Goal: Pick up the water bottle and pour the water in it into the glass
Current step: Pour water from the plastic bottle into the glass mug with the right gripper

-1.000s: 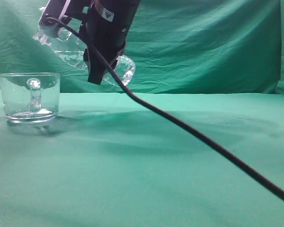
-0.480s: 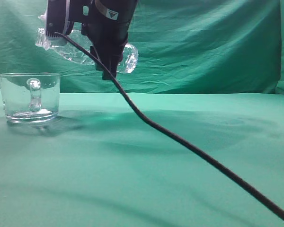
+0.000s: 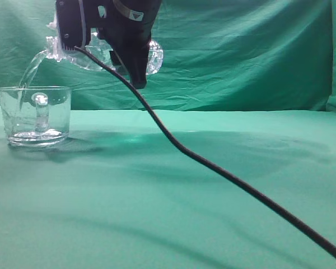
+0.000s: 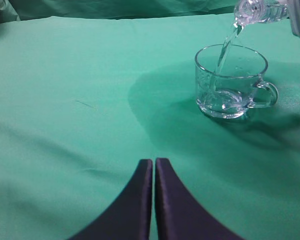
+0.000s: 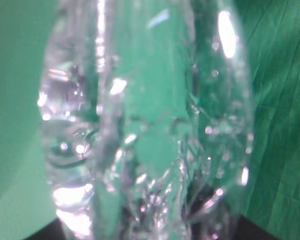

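Water bottle [image 3: 95, 53] tipped near horizontal above the glass mug [image 3: 35, 115], neck leftward, clamped in right gripper [image 3: 120, 42]. Water [image 4: 225, 50] streams into mug on green cloth [image 3: 213, 196]. Left gripper [image 4: 153, 167] pressed closed, low, empty. Black cable [image 3: 224, 174] trails right.

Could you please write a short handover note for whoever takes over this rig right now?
Right claw: shut on the water bottle, held tipped above the table, mouth over the glass.
Left claw: shut, holding nothing, low over the green cloth, apart from the glass.
Done: bottle picked up, pouring under way; the water is streaming into the glass, a little pooled at the bottom.
Left: finish the pour. How much remains in the bottle cannot be told.
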Robot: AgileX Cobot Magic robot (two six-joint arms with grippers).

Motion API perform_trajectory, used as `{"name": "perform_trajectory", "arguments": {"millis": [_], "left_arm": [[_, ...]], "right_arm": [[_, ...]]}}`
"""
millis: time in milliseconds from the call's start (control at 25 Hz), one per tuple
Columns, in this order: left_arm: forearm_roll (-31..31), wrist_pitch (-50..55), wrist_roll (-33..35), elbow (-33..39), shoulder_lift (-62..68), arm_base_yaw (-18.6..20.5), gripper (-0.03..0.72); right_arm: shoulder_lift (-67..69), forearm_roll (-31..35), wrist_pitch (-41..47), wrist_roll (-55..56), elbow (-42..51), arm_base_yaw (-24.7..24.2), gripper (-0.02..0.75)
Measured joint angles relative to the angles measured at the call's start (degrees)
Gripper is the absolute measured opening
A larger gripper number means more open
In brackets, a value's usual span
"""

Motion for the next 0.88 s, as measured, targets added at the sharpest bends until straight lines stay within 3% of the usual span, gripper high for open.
{"name": "perform_trajectory", "arguments": {"millis": [880], "left_arm": [[0.0, 0.0, 0.0, 0.0, 0.0, 0.0, 0.000]], "right_arm": [[0.0, -1.1, 1.4, 0.0, 0.0, 0.0, 0.293]]}}
